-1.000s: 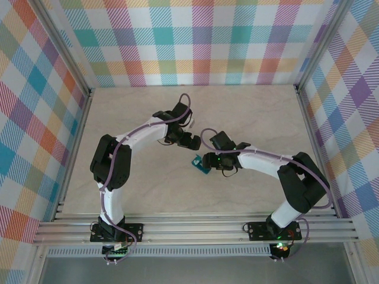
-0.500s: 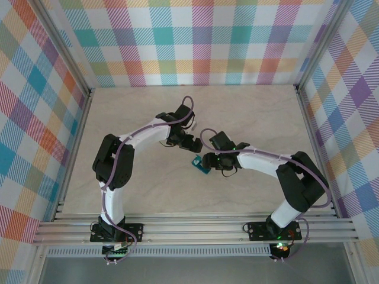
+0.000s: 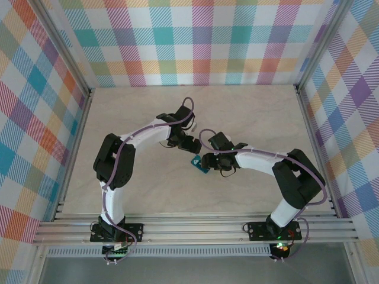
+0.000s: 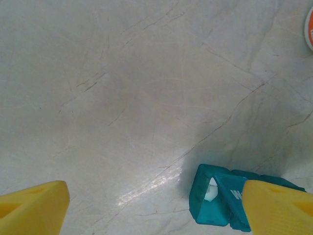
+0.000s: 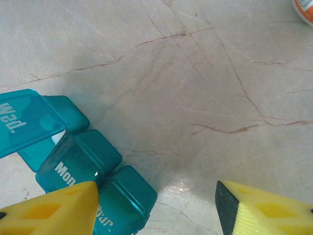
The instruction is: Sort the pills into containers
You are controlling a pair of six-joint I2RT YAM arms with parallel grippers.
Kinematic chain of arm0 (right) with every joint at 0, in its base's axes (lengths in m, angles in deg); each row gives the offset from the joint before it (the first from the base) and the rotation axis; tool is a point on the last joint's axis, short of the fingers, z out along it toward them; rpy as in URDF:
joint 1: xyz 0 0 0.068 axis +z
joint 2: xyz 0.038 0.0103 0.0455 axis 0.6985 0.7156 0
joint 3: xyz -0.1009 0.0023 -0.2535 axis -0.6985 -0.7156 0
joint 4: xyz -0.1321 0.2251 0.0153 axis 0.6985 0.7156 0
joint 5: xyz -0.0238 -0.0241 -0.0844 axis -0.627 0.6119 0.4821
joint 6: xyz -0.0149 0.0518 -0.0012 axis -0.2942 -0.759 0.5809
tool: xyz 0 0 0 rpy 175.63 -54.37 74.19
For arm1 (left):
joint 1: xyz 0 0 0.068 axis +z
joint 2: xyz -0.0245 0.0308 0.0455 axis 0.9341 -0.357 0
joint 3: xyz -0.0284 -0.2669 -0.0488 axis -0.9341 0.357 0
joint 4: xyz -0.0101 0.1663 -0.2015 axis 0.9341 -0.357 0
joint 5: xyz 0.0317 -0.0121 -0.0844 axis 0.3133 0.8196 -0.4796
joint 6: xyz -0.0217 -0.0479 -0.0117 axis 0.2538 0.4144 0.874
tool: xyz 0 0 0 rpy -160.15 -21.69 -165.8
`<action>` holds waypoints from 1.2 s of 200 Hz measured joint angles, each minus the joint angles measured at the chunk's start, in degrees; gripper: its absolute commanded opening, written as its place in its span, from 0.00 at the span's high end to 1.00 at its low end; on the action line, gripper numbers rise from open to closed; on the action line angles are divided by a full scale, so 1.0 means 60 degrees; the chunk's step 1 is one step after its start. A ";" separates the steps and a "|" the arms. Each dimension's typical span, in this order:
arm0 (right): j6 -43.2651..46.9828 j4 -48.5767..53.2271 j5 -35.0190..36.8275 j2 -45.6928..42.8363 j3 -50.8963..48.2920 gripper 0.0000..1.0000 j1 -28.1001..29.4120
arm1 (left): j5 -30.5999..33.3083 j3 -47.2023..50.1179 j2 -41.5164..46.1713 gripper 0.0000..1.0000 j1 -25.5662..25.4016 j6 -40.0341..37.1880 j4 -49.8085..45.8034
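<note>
At the middle of the table [image 3: 249, 112], the teal pill box [image 5: 78, 161] lies with its Wed. lid [image 5: 24, 122] raised and a white pill [image 4: 211, 191] in an open compartment. We see the right gripper [image 5: 156, 200] partly spread over its edge, holding nothing. The left gripper [image 4: 155, 205] gapes wide beside it, also empty.

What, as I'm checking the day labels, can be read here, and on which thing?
"Wed." on the raised open lid of the pill box.
"Mon", cut off below, on the middle lid.
"ur.", start hidden, on the end lid.
The bottle shows only an orange edge, nothing readable.
</note>
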 measured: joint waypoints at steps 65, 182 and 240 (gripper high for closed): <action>-0.0040 -0.0044 -0.0029 0.0015 -0.0007 0.35 0.0007 | -0.0178 0.0441 -0.0018 0.40 -0.0004 -0.0182 0.0000; -0.0102 -0.0328 -0.0098 0.0015 -0.0142 0.35 0.0007 | -0.0543 0.0572 -0.0018 0.60 -0.0291 -0.0106 0.0000; -0.0146 -0.0543 -0.0135 0.0015 -0.0222 0.36 0.0007 | -0.0761 0.0055 -0.0018 0.76 -0.0510 -0.0040 0.0011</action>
